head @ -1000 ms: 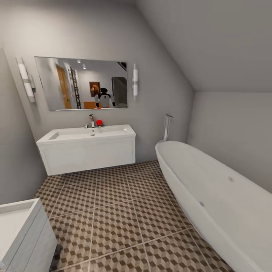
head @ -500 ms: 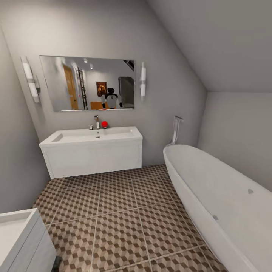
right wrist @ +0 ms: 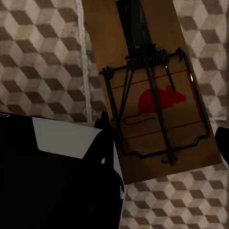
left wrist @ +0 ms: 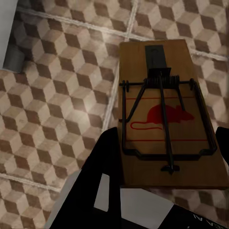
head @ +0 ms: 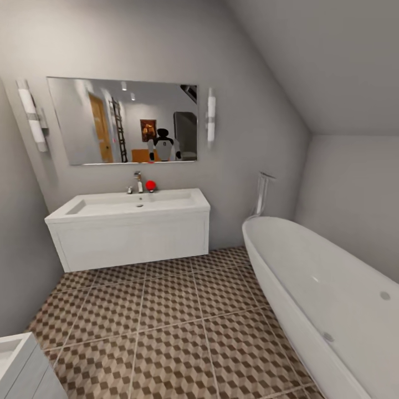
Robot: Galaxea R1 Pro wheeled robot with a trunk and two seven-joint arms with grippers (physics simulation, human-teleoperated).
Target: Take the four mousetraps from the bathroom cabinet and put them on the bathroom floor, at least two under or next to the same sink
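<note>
**Head view: bathroom ahead, a trap in each claw**

Head view gives you the room from left to right. At the lower left corner sits the edge of a small white unit (head: 19, 368). Beyond it, against the far wall, the sink (head: 130, 205) rests on its white wall-hung vanity, with a chrome faucet (head: 138, 182) and a small red object (head: 150, 185) just beside it on the back ledge. Above hangs a wide mirror (head: 124, 121) flanked by two tube lights; in it you can see the robot's own reflection. The bathroom floor (head: 166, 316), tiled in the brown-and-beige cube pattern, runs from under the vanity toward you. On the right, the white oval bathtub (head: 327, 293) stretches along the sloped wall, a tall chrome filler (head: 261, 194) standing at its far end.

The wrist views supply the load that the head view lacks. In the left wrist view, your left gripper (left wrist: 164, 152) pinches a mousetrap (left wrist: 167, 114) by its near end, dark fingers on both sides of the board; the red mouse print and wire bar face the camera, cube tiles below. In the right wrist view, your right gripper (right wrist: 164, 143) likewise clamps a second mousetrap (right wrist: 152, 90), tilted slightly, above the same tiling.
</note>
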